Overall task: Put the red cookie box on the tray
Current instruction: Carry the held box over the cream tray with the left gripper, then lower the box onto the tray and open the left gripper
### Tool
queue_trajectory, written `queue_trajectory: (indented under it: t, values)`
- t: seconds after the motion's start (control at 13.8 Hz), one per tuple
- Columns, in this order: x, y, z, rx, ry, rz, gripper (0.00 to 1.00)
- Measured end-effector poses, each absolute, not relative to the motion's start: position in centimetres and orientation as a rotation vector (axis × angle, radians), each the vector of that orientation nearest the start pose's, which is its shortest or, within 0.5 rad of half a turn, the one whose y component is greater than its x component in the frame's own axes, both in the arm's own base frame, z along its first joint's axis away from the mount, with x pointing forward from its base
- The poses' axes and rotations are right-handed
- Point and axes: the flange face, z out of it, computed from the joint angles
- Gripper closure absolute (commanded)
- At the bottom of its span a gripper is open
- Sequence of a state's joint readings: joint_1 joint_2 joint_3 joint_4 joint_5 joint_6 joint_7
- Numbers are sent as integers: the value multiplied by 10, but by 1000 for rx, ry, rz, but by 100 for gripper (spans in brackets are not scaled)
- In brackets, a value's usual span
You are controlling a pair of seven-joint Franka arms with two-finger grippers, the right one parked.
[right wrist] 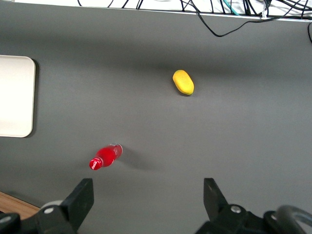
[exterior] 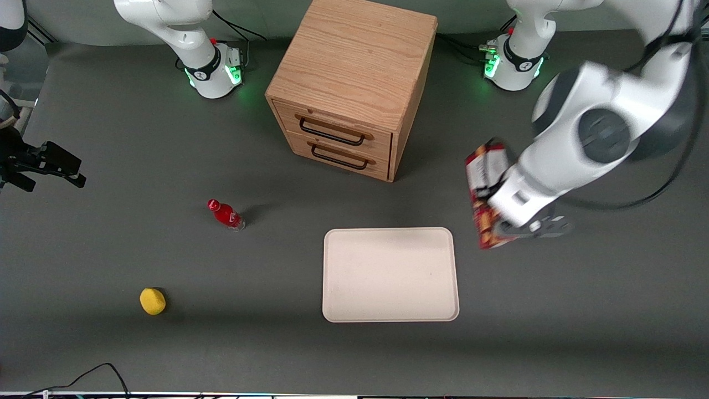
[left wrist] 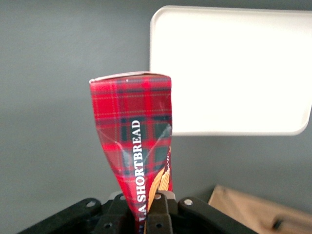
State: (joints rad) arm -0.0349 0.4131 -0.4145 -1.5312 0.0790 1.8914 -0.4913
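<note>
The red cookie box (exterior: 484, 191) is a long dark-red tartan carton with cookie pictures, held above the table beside the tray, toward the working arm's end. My left gripper (exterior: 507, 221) is shut on the box; in the left wrist view the box (left wrist: 135, 136) sticks out from between the fingers, dented where they pinch it. The cream-white tray (exterior: 390, 274) lies flat on the table nearer the front camera than the drawer cabinet. It also shows in the left wrist view (left wrist: 234, 68), past the box's free end, with nothing on it.
A wooden two-drawer cabinet (exterior: 354, 83) stands farther from the camera than the tray. A small red bottle (exterior: 225, 214) and a yellow lemon-like object (exterior: 152, 301) lie toward the parked arm's end of the table.
</note>
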Motion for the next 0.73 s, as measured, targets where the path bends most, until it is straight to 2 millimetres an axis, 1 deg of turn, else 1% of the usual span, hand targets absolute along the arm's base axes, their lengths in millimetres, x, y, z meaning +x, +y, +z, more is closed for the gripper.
queue_trajectory:
  t: [0.15, 0.22, 0.29, 0.36, 0.44, 0.51, 0.58, 0.65, 0.73]
  values:
    - [642, -272, 363, -3211, -105, -6, 100]
    - [650, -278, 331, -3216, -112, -51, 100]
    - [655, -282, 305, -3223, -113, -94, 100]
    - [660, -283, 286, -3227, -110, -131, 100]
    - [663, -284, 273, -3226, -100, -158, 100]
    - [664, -284, 266, -3222, -88, -174, 100]
    - [664, -284, 263, -3215, -78, -182, 49]
    - [665, -284, 263, -3209, -70, -188, 0]
    - [665, -284, 263, -3204, -63, -195, 0]
